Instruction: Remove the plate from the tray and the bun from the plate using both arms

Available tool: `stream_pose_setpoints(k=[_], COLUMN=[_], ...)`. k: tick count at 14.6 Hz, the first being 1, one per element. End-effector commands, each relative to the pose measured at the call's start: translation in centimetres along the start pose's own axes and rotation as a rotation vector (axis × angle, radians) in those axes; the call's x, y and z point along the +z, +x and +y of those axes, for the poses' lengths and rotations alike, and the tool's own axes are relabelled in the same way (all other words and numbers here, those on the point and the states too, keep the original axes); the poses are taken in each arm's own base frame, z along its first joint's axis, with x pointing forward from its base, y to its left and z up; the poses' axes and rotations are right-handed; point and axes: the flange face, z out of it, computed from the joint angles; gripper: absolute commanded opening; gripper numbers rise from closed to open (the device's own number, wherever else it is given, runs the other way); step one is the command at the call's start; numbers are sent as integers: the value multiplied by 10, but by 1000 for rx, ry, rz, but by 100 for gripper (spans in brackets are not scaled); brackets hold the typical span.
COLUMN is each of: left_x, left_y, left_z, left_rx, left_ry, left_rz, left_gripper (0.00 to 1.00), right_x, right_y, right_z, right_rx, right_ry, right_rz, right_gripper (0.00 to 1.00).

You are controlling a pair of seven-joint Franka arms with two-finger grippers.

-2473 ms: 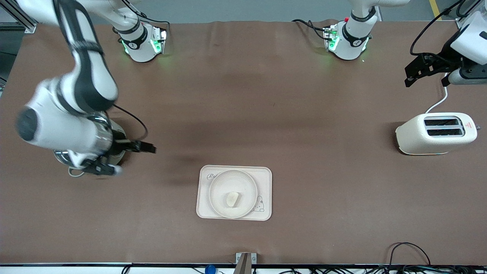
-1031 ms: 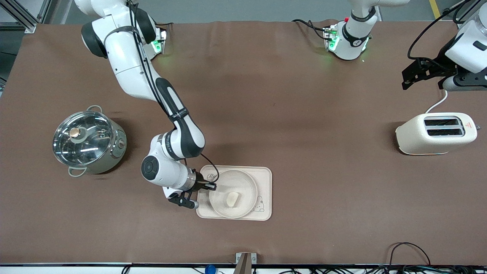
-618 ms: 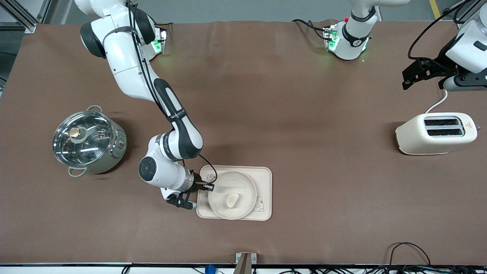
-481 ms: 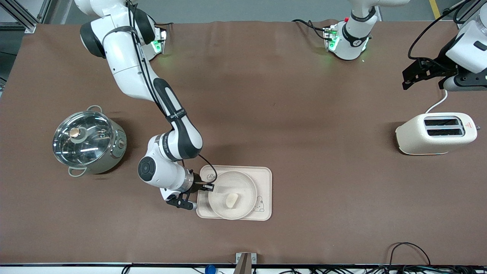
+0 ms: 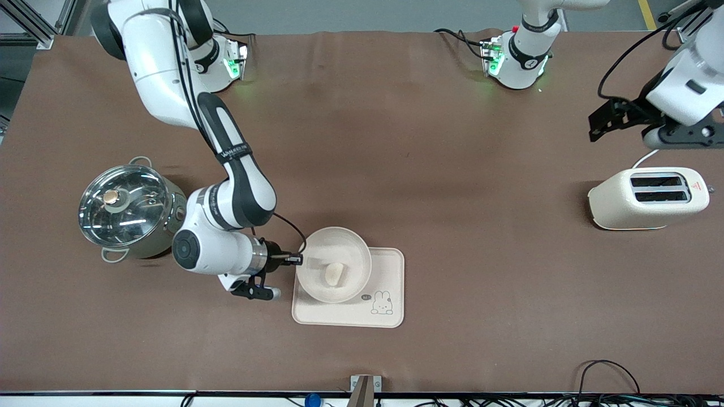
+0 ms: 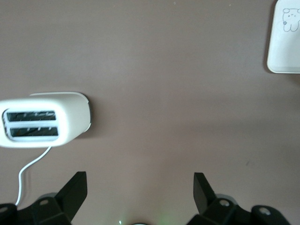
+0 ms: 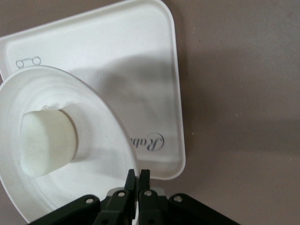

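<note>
My right gripper (image 5: 295,260) is shut on the rim of the round cream plate (image 5: 345,249) and holds it lifted over the rabbit tray's (image 5: 384,282) corner toward the robots' bases. The pale bun (image 5: 334,274) lies in the plate. In the right wrist view the fingers (image 7: 138,180) pinch the plate's rim (image 7: 124,140), with the bun (image 7: 47,143) inside and the tray (image 7: 140,70) below. My left gripper (image 5: 599,121) is open and empty in the air over the table near the toaster; it shows open in the left wrist view (image 6: 140,187).
A lidded steel pot (image 5: 130,209) stands beside the right arm's wrist. A cream toaster (image 5: 647,198) with a white cord stands at the left arm's end, also in the left wrist view (image 6: 44,119). The tray's corner shows there (image 6: 286,42).
My right gripper closed on the plate's rim and lifted it with the bun off the tray's middle, toward the robots' bases. The rabbit drawing is now uncovered. The left arm shifted slightly.
</note>
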Motion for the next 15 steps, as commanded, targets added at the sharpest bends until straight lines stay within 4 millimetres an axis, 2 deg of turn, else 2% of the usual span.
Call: stream_pose_setpoints(k=[1,2,5,6,9,12,13,14,15], left_x=[21,32,60,72,88,95,105,116,128], left_y=[23,30,42,43,37,28,28,26,26], left_z=[27,41,91,115,162,182,187,200,214], left_rx=[-8,-20,-75,-106,-181,-187,-210,-237,-255], left_ry=[4,0,-13,-17,-30,-25,-16,-11,-3], left_rz=[15,16,23,15,9,-6,-23,-41,-58], left_gripper=[100,100,100,100,100,100,100,100,100], right_x=[15,20,39,44,53,71,73,74,74], right_y=[-64,-80,-129,-143,-166,-184,-188,-188,-188], right_z=[16,27,33,37,41,33,29,29,29], right_rx=[-7,8,-1,-3,-13,-19,-20,-17,-13], right_ry=[-38,-47,-69,-74,-84,-74,-68,-68,-67], right_rz=[39,55,56,49,40,52,47,44,44], right_gripper=[0,0,0,0,0,0,5,26,66])
